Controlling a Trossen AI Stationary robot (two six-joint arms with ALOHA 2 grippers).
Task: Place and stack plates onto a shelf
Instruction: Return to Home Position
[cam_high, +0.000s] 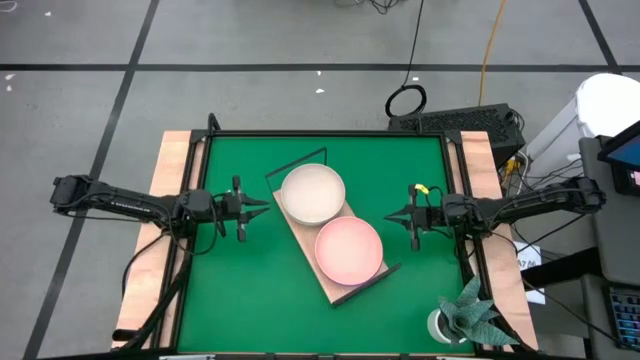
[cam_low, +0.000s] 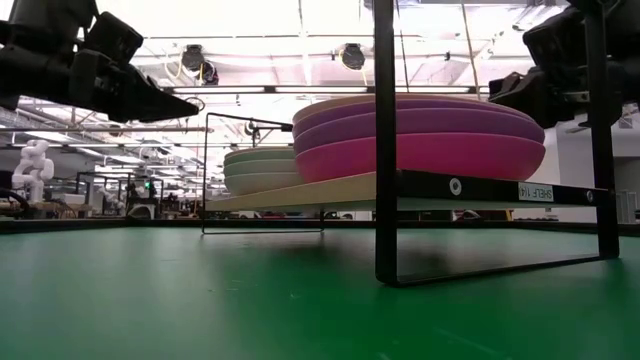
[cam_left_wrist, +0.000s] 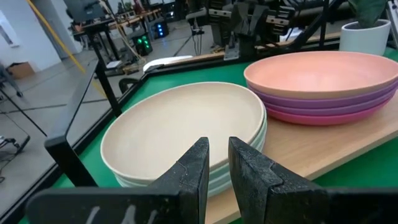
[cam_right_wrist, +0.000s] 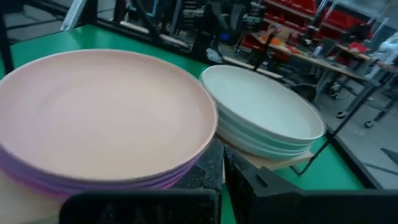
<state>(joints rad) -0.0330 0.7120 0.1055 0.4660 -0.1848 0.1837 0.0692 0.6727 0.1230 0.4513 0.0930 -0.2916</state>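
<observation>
The plates sit in two stacks on the shelf (cam_high: 325, 282), mid-worktop (cam_high: 240, 290): beige-topped stack (cam_high: 312, 193) near the left gripper (cam_high: 264, 205), salmon-topped stack (cam_high: 348, 248) near the right gripper (cam_high: 390, 214). Both sets of jaws are empty, the right clenched and the left slightly open. Hazard: a low, inward arm swing clips a rim and slides a stack off.

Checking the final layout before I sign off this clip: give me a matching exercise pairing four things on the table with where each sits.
1 salmon pink plate
2 beige plate
3 magenta plate
4 potted plant

A bottom of the stack nearer the plant
B table corner, off the shelf
C top of the stack farther from the plant
D top of the stack nearer the plant

Pairs: 1-D, 2-C, 3-A, 4-B
</observation>
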